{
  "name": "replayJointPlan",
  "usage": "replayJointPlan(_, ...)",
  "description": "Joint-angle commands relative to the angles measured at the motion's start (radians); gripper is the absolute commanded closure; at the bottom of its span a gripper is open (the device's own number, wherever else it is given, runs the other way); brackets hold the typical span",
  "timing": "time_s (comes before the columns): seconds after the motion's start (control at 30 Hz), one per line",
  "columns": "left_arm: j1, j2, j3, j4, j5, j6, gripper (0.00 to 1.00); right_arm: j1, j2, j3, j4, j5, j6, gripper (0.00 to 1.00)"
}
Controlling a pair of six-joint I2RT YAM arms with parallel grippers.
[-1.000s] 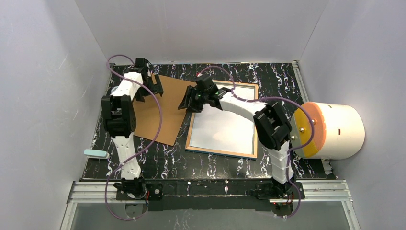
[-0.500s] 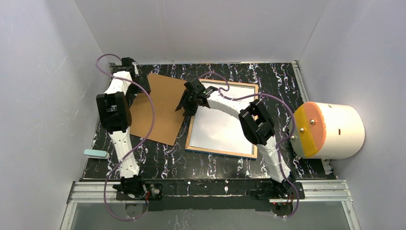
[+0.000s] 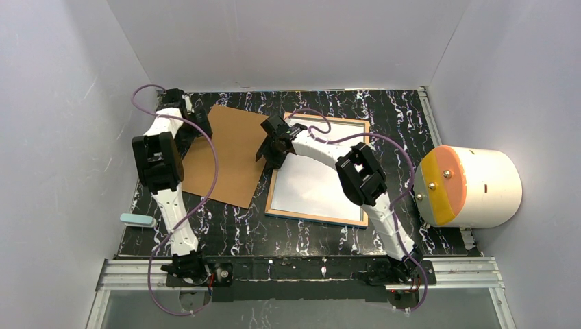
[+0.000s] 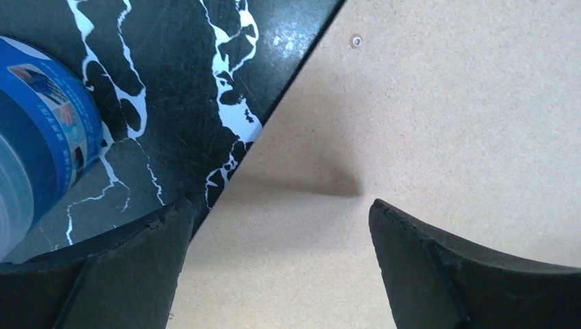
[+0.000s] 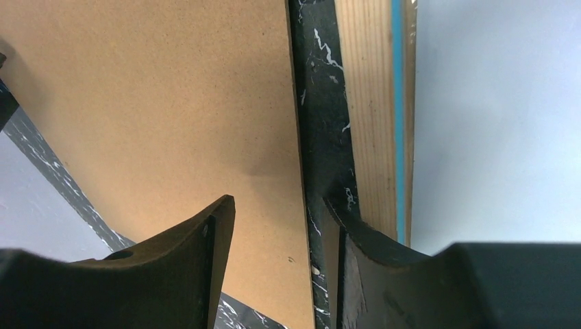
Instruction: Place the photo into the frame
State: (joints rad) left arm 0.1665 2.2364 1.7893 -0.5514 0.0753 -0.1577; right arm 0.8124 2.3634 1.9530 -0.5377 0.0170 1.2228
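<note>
**Desk:** Where does your frame lie?

**Floor:** The frame (image 3: 318, 217) lies flat, wooden back up, on the table (image 3: 384, 110), just right of the brown backing board (image 3: 226, 154). A pale sheet fills it; you cannot tell whether that is the photo.

**Desk:** And your arms?

**Floor:** Your right gripper (image 5: 279, 205) has come down over the frame's left rim. Its jaws are half apart and empty, one finger over the board and one over the rim. Your left gripper (image 4: 281, 205) has drawn back toward the far left corner. Its jaws are spread widest and empty, over the board's edge near a blue tape roll (image 4: 41, 137). Frame and board have not moved.
</note>
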Motion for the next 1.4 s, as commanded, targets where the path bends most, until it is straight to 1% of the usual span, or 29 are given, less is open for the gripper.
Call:
replayJointPlan(0.0, 0.006, -0.045, -0.051, -0.039, 0.103, -0.021, 0.02, 0.013, 0.046, 0.047, -0.050, 0.050, 0.027, 0.42)
replayJointPlan(0.17, 0.008, -0.043, -0.048, -0.063, 0.178, -0.035, 0.06, 0.012, 0.069, 0.073, -0.013, 0.008, 0.003, 0.42)
replayJointPlan(0.37, 0.008, -0.063, -0.082, -0.076, 0.217, -0.040, 0.11, 0.007, 0.059, 0.036, 0.172, -0.139, -0.010, 0.43)
replayJointPlan(0.53, 0.008, -0.090, -0.089, -0.076, 0.214, -0.045, 0.12, 0.004, 0.030, 0.035, 0.311, -0.218, -0.049, 0.45)
replayJointPlan(0.77, 0.010, -0.111, -0.081, -0.090, 0.215, -0.050, 0.12, -0.005, -0.051, 0.027, 0.457, -0.249, -0.109, 0.45)
replayJointPlan(0.87, 0.011, -0.122, -0.081, -0.090, 0.217, -0.058, 0.12, -0.005, -0.071, 0.032, 0.485, -0.258, -0.125, 0.45)
replayJointPlan(0.97, 0.011, -0.124, -0.080, -0.091, 0.253, -0.071, 0.12, -0.005, -0.098, 0.025, 0.492, -0.243, -0.150, 0.45)
replayJointPlan(1.07, 0.008, -0.136, -0.101, -0.081, 0.291, -0.084, 0.12, -0.009, -0.135, -0.017, 0.506, -0.227, -0.162, 0.45)
replayJointPlan(1.23, 0.001, -0.181, -0.180, -0.043, 0.332, -0.107, 0.12, -0.021, -0.204, -0.111, 0.530, -0.200, -0.184, 0.45)
replayJointPlan(1.33, -0.024, -0.212, -0.219, -0.028, 0.350, -0.120, 0.13, -0.036, -0.247, -0.186, 0.529, -0.201, -0.184, 0.45)
replayJointPlan(1.37, -0.037, -0.221, -0.230, -0.028, 0.350, -0.124, 0.13, -0.042, -0.264, -0.215, 0.556, -0.200, -0.185, 0.45)
